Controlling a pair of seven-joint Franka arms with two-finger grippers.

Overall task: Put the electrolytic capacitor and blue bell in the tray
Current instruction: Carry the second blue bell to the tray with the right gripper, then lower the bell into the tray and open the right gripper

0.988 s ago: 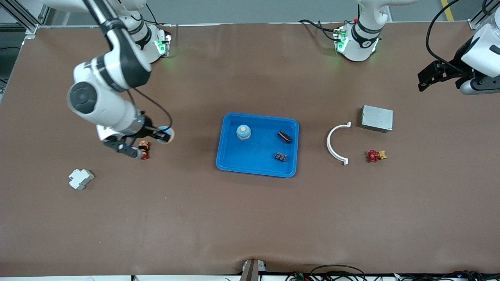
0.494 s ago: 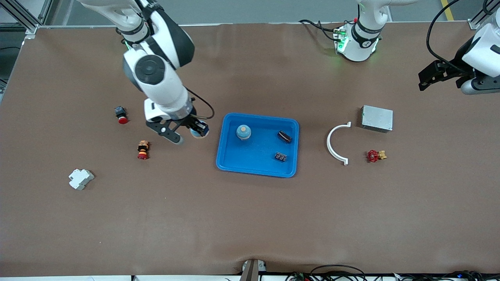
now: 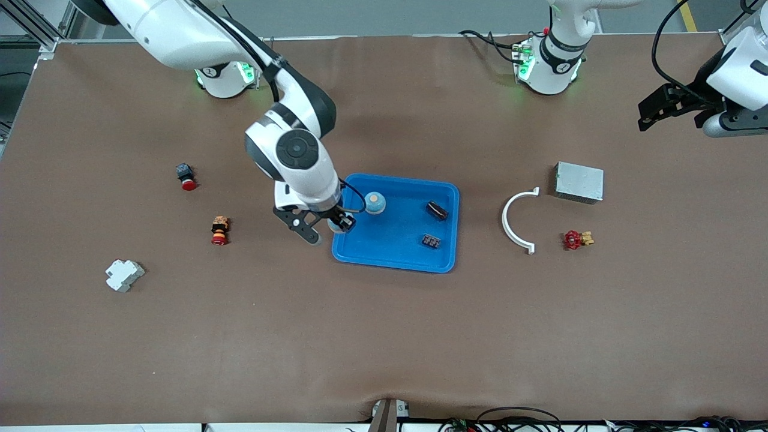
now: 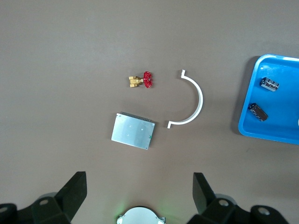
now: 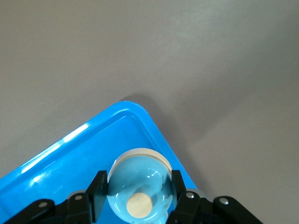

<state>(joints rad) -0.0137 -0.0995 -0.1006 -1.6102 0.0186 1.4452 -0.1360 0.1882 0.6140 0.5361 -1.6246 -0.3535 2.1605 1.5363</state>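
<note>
My right gripper (image 3: pixel 333 227) is shut on a light blue bell (image 5: pixel 140 186) with a pale button on top, its fingers (image 5: pixel 96 189) pressing both sides. It hangs over the corner of the bright blue tray (image 3: pixel 393 264) at the right arm's end, seen below it in the right wrist view (image 5: pixel 70 156). A second blue bell (image 3: pixel 374 203) stands in the tray. A dark electrolytic capacitor (image 3: pixel 437 210) and another small dark component (image 3: pixel 431 241) also lie in it. My left gripper (image 3: pixel 665 109) waits open and empty above the table's left-arm end (image 4: pixel 139 183).
Beside the tray toward the left arm lie a white curved bracket (image 3: pixel 517 221), a grey metal box (image 3: pixel 579 182) and a red valve (image 3: pixel 576 239). Toward the right arm's end sit a red button (image 3: pixel 187 177), an orange-red button (image 3: pixel 219 231) and a white block (image 3: pixel 124 275).
My right arm has carried the blue bell from beside the orange-red button across the table to the tray's corner. The left gripper has shifted only slightly.
</note>
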